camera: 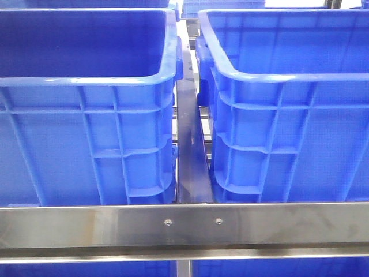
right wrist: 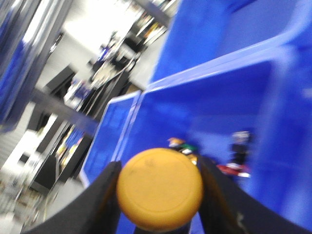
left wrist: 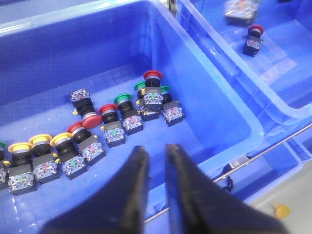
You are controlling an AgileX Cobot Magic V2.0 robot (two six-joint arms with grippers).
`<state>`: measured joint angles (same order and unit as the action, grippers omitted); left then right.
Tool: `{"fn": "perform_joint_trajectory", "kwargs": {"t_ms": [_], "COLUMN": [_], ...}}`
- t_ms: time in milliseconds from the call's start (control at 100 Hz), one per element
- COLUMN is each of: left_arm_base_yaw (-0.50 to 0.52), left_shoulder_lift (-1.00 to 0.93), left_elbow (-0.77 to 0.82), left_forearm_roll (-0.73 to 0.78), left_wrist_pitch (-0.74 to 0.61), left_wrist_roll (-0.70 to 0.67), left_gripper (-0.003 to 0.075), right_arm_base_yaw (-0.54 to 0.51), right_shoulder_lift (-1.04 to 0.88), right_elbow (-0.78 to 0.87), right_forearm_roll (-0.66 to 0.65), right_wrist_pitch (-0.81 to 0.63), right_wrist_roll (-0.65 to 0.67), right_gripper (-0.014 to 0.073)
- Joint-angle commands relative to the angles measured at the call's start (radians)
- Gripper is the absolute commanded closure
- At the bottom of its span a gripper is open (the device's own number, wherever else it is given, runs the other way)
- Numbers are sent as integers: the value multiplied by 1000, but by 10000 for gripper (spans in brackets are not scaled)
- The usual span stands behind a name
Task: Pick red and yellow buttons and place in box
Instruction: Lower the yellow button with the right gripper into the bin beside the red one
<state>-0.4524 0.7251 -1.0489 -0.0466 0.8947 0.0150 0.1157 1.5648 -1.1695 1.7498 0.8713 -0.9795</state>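
Right claw (right wrist: 158, 195) pinches one yellow button (right wrist: 159, 189); left claw (left wrist: 157, 156), slightly spread, hangs over three yellow-capped buttons (left wrist: 39, 146).

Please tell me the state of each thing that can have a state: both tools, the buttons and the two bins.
Left tool: nearly closed, empty, above the buttons.
Right tool: closed on the yellow button.
Buttons in the left bin: lying loose on the floor, untouched.
Red button in the neighbouring bin: lying alone.
Left bin, right bin: upright, uncovered.

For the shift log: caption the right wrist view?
Right gripper holding a yellow button above a blue bin.
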Motion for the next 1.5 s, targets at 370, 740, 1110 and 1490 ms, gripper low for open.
{"fn": "perform_joint_trajectory", "kwargs": {"t_ms": [370,740,1110,1490], "left_arm_base_yaw": [-7,-7,-7,-7], "left_shoulder_lift": [-3,-3,-3,-3], "left_elbow": [-28,-28,-28,-28], "left_forearm_roll": [-4,-4,-2,-2], "left_wrist_pitch": [-78,-78,-78,-78], "left_wrist_roll": [-6,-6,-6,-6], "left_gripper": [739,739,739,739], "right_arm_base_yaw": [-243,-305,-423,-464], "right_shoulder_lift": [18,158,157,157], "right_elbow": [130,119,120,120], "right_forearm_roll": [89,88,54,1], "right_wrist_pitch": [-110,-237,-275,-337], "right_wrist_roll": [19,33,33,33], "right_gripper": [522,522,522,522]}}
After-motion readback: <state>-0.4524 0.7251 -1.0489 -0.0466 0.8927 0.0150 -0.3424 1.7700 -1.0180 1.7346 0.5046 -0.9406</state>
